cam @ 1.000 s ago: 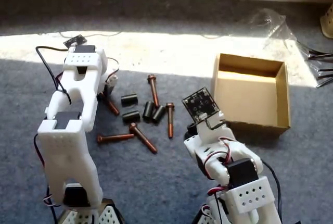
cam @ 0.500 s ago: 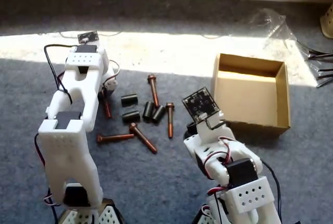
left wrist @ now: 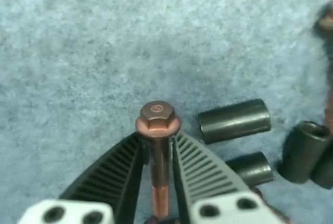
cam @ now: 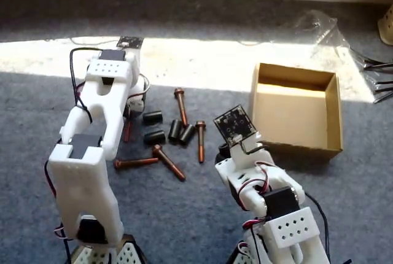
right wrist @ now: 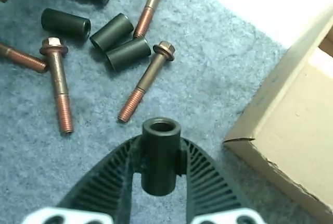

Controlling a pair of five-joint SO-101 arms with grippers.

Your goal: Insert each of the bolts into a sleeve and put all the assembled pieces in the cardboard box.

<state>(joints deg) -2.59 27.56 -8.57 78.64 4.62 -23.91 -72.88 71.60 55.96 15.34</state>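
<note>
My left gripper (left wrist: 158,141) is shut on a copper bolt (left wrist: 158,121), whose hex head pokes out past the fingertips. In the high view this gripper (cam: 128,118) hangs at the left edge of the parts pile. Black sleeves (left wrist: 234,121) lie on the carpet just beside the held bolt. My right gripper (right wrist: 160,150) is shut on a black sleeve (right wrist: 160,157), open end facing out. It sits between the pile and the cardboard box (cam: 296,107). Loose bolts (cam: 201,141) and sleeves (cam: 152,117) lie between the arms.
Grey carpet covers the floor. The box (right wrist: 291,130) stands open just right of the right arm. A clear plastic bag (cam: 319,27) and some dark tools (cam: 377,80) lie at the far right edge.
The left arm has stretched farther out and swung right, and the bolt in its gripper has turned from slanted to nearly straight. The right arm has barely shifted.
</note>
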